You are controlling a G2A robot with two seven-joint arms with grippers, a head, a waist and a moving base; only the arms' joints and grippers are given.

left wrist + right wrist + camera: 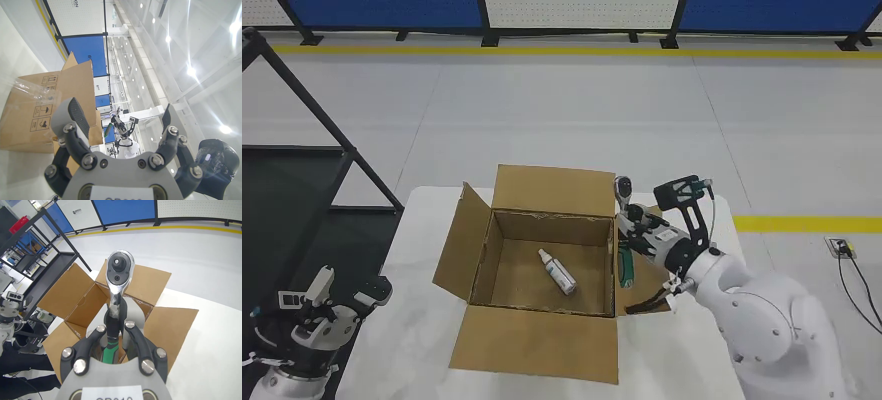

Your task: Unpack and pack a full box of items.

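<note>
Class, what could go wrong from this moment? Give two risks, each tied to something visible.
1. The right gripper clamps the green-handled chrome ratchet wrench on its narrow neck, heavy head sticking out; it might pivot or slip.
2. The wrench hangs over the side edge of the open cardboard box; lowered carelessly, it could catch that edge or strike the white spray bottle lying inside.

box (20, 117) side: handling pictograms (42, 111), arrows, umbrella
</note>
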